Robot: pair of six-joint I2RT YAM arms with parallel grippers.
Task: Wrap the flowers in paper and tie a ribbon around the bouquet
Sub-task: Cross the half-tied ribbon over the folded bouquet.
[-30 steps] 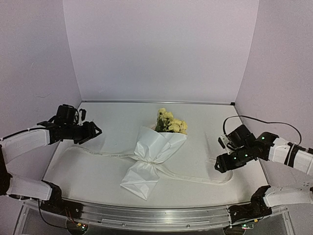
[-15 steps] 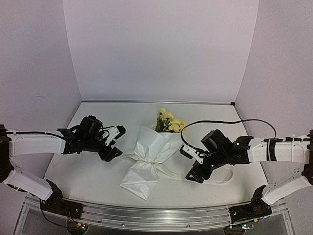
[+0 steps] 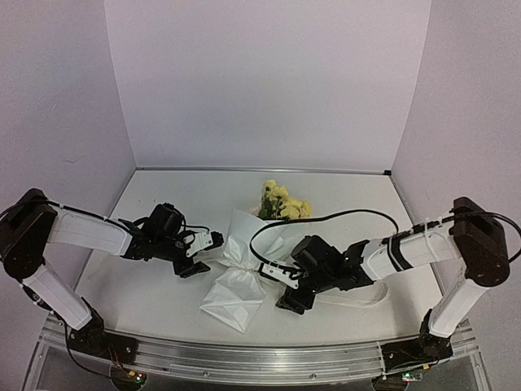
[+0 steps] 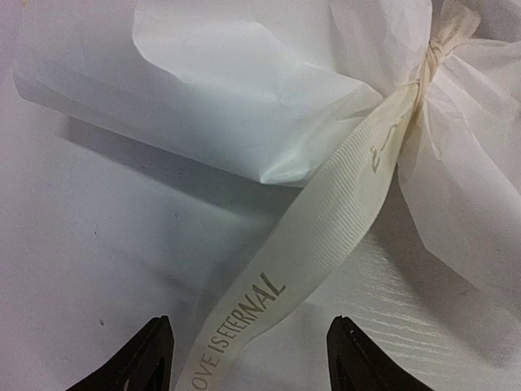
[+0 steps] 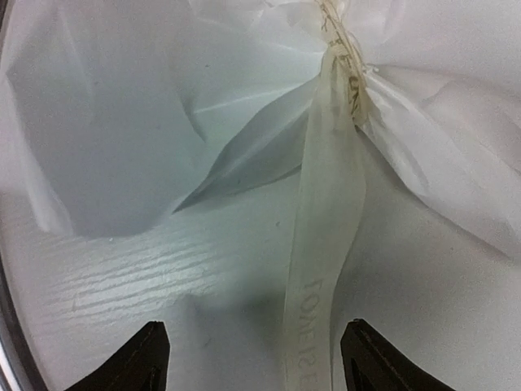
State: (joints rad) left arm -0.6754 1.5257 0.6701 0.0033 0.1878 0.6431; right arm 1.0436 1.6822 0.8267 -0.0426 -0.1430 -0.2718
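on the counter [image 3: 155, 305], left hand [image 3: 202, 254] and right hand [image 3: 282, 289] sit close either side of the bouquet [image 3: 248, 236], the 2 gaping wide, each astride (not pinching) a ribbon [image 4: 326, 220] tail.

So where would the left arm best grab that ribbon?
Likely on the ribbon where the print is, short of the knot. That tail runs clear of the paper over the table, between the left gripper fingers, which stand open; approach along its length, pinching across its width.

Bouquet [image 3: 252, 244] flat on table [image 3: 163, 195], yellow flowers [image 3: 283, 204] at far end; cream ribbon [image 4: 326, 236] cinched around white paper [image 3: 232, 297] waist, tails trailing sideways.
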